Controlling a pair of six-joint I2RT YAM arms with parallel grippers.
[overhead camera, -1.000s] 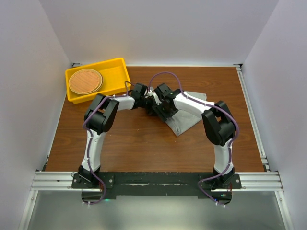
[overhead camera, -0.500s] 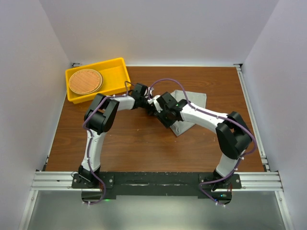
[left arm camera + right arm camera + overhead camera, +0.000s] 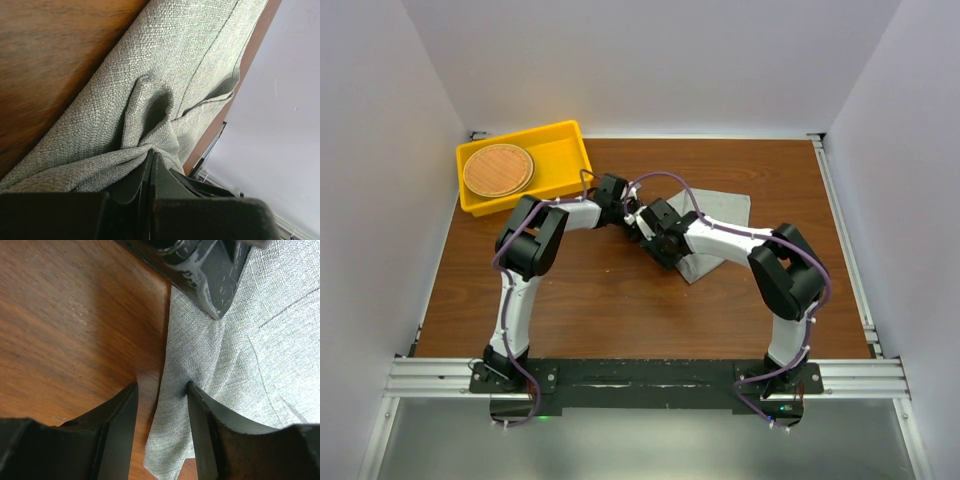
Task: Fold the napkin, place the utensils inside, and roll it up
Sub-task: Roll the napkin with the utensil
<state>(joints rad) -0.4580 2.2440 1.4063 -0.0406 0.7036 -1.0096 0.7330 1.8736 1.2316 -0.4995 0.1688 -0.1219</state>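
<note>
The grey napkin [image 3: 722, 214] lies mostly flat on the brown table, right of centre. My left gripper [image 3: 632, 217] is at its left corner. In the left wrist view that gripper [image 3: 151, 152] is shut on a pinched fold of the napkin [image 3: 175, 65]. My right gripper [image 3: 654, 232] hangs just beside it, open. In the right wrist view it [image 3: 161, 390] straddles the napkin's [image 3: 250, 340] left edge, one finger over bare wood and the other finger [image 3: 197, 410] pressing on the cloth. The left gripper's finger [image 3: 216, 280] shows at the top of that view. The utensils are out of view.
A yellow tray [image 3: 566, 131] stands at the table's back left with a round brown woven disc [image 3: 498, 170] in it. White walls close in the table on three sides. Both arms arch over the middle of the table.
The right arm's elbow swung out to the right, then partly back, baring more of the napkin. Its gripper slid slightly nearer along the cloth's edge. The left arm held still.
</note>
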